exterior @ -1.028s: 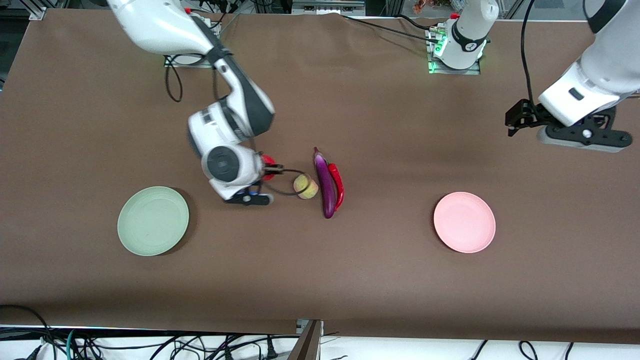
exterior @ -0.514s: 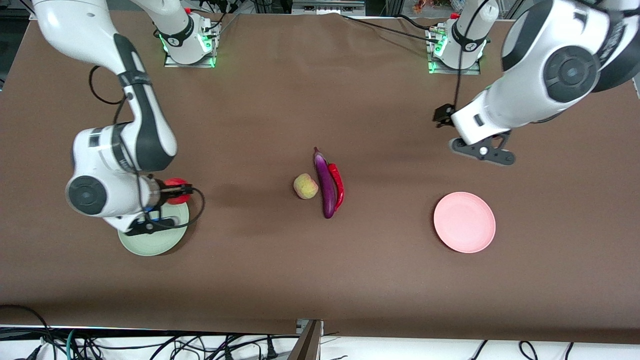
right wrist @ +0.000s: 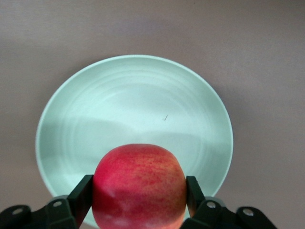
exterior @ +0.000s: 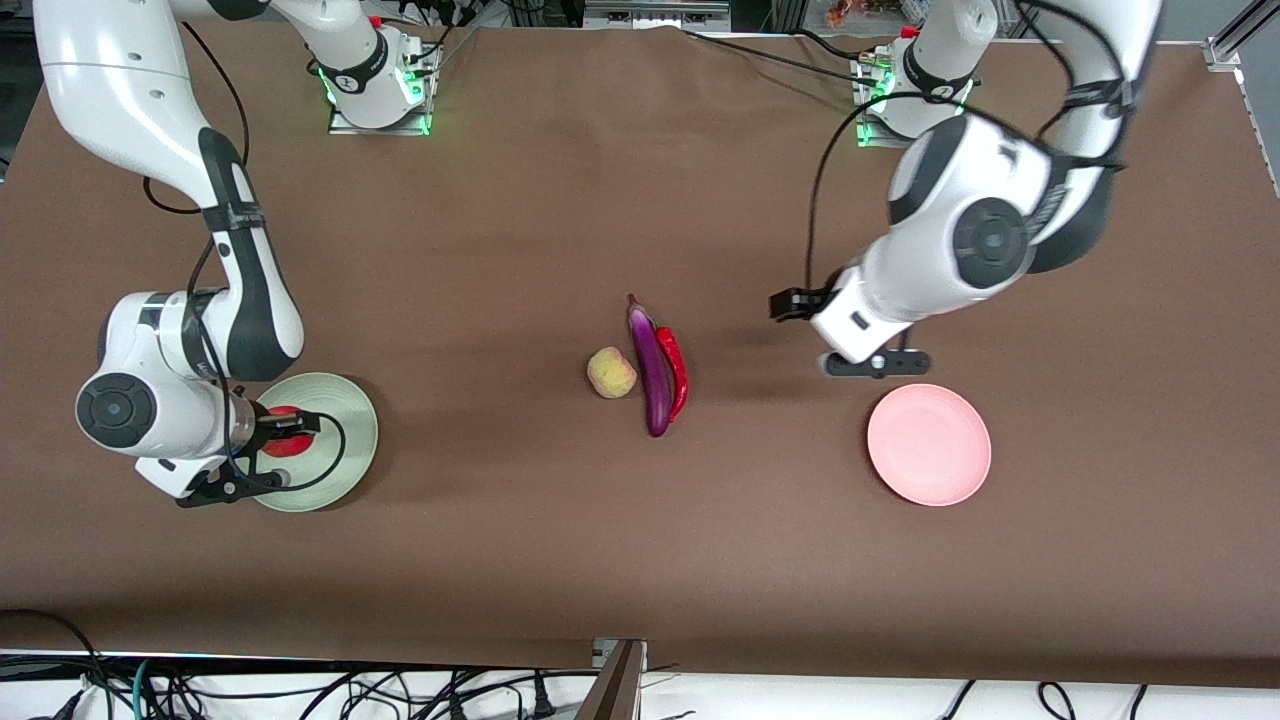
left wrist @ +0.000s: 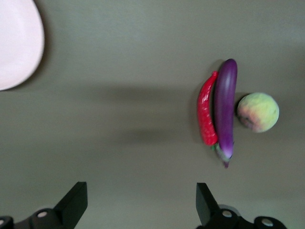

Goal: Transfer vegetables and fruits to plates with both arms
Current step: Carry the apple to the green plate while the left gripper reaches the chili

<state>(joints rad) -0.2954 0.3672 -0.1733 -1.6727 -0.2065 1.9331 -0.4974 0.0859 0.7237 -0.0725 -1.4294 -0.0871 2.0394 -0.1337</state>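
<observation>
While right end effector (right wrist: 138, 200) clamps red apple (right wrist: 139, 186) over green plate (right wrist: 71, 114), left end effector (left wrist: 140, 202) spread wide.

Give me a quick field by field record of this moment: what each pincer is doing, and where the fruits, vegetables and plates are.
right pincer: shut on the red apple, over the green plate
left pincer: open, holds nothing, over bare table between the vegetables and the pink plate
peach: on the table, beside the eggplant, toward the right arm's end
chili: lying against the eggplant, toward the left arm's end
pink plate: nothing on it
</observation>
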